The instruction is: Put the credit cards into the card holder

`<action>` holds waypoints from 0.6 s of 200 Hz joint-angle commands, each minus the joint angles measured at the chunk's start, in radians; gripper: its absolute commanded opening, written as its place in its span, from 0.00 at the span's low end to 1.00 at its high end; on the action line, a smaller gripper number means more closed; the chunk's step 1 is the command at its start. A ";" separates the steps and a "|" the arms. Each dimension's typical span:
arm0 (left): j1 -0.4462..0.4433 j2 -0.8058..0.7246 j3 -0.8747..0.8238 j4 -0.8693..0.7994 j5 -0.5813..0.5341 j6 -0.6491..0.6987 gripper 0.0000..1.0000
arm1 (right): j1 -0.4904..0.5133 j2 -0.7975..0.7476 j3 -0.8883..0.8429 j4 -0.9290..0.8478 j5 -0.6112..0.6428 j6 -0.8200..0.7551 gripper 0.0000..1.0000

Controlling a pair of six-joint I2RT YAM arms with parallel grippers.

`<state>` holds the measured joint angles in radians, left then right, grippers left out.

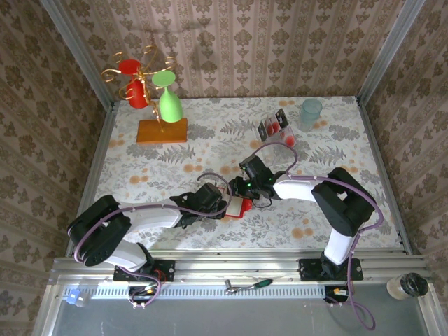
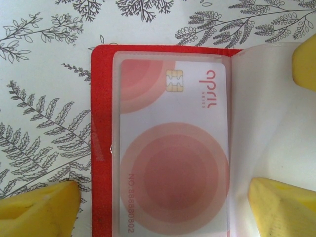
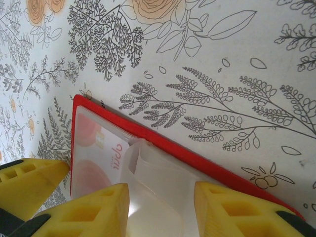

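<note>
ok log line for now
red folding card holder: open | pale red-circled credit card: in clear pocket | left gripper: open above | right gripper: at pocket flap

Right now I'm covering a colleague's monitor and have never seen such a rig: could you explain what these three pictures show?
Two robot arms are bolted side by side at the near edge of a floral-patterned table. One picture looks down from above. The other two come from a camera on each wrist, so the yellow fingers are the arm's own. Both arms meet over a flat bright red folding wallet, lying open. The left pincer is open, its fingers either side of a pale card with red circles tucked under the wallet's clear pocket. The right pincer stands with jaws apart around a lifted clear flap, not pinching it. Farther back are a clear plastic rack of cards, a pale teal cup and an orange rectangular block.
</note>
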<state>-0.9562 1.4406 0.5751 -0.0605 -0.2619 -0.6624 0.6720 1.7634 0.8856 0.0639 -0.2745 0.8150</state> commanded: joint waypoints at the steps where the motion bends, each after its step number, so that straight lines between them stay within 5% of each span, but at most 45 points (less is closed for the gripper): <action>1: -0.006 -0.041 -0.019 -0.041 -0.018 -0.017 0.90 | 0.005 0.004 0.029 -0.022 -0.037 0.002 0.40; 61: 0.009 -0.168 -0.003 -0.107 -0.049 -0.005 0.97 | 0.029 -0.040 0.063 -0.063 -0.041 0.001 0.40; 120: 0.133 -0.393 -0.022 -0.203 -0.034 0.031 1.00 | 0.072 -0.018 0.129 -0.073 -0.032 0.033 0.59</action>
<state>-0.8707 1.1225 0.5686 -0.1955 -0.2890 -0.6582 0.7288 1.7477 0.9672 0.0174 -0.2970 0.8253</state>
